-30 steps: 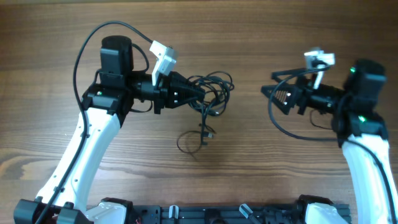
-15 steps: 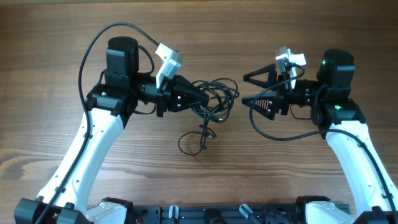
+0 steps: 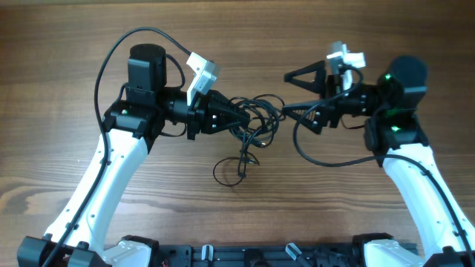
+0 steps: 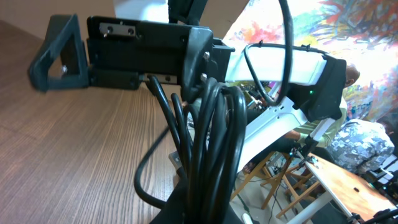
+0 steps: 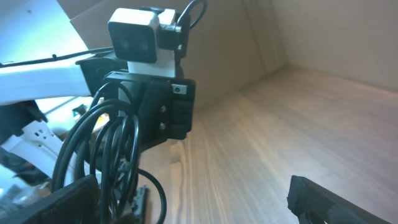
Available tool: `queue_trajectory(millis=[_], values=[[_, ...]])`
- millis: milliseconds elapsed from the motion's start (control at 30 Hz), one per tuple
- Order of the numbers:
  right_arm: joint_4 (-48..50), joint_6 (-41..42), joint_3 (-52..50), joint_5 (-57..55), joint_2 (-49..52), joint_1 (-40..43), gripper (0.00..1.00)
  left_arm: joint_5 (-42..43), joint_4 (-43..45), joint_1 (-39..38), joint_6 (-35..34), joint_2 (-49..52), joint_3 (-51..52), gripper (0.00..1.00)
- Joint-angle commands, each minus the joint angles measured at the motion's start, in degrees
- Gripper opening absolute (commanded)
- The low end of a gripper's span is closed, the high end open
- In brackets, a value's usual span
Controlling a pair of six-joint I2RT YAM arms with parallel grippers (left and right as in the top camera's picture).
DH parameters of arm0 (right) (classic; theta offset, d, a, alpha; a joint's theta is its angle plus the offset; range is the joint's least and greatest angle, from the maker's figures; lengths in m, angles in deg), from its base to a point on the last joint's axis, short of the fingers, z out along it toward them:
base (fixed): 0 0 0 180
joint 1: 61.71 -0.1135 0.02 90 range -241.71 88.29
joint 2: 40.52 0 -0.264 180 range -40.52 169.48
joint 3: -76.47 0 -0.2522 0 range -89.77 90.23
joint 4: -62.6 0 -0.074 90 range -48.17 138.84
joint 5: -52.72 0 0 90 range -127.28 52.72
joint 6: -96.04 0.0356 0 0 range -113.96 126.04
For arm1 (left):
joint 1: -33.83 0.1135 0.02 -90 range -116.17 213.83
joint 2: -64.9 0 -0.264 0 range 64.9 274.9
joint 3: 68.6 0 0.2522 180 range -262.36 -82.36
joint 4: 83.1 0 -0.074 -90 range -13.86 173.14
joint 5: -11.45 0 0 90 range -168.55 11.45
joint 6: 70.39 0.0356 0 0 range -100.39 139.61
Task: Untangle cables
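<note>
Gripping the tangled clump of thin black cables [image 3: 260, 113] over the brown wooden bench [image 3: 52, 89], the left end effector [image 3: 236, 116] is closed tight; the right end effector [image 3: 289, 94] gapes empty just beside; next, I judge, it must pinch one outer loop.

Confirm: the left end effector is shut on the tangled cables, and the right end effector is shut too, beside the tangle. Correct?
Not quite. The right end effector is open, not shut: the overhead view shows its jaws spread wide beside the tangle. The left end effector is indeed shut on the cables.
</note>
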Motion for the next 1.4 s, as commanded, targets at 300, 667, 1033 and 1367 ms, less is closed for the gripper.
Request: queue_trajectory(millis=[300,667,1033,1367], values=[[-0.6,3.0,0.2,0.2,2.3,-3.1,1.0,1.7,-0.1,-0.2,-0.6,-1.1,-0.1,0.05],[-0.4,4.8,0.3,1.6,2.3,-6.4,1.0,0.0,-0.1,-0.2,-0.5,-1.1,-0.1,0.05],[-16.2,4.9,0.2,-43.6,2.4,-6.5,0.04,1.9,-0.1,-0.3,-4.5,-1.1,-0.1,0.05],[-23.7,5.0,0.3,-67.5,2.4,-1.3,0.05,1.9,-0.1,-0.3,-4.6,-1.1,-0.1,0.04]])
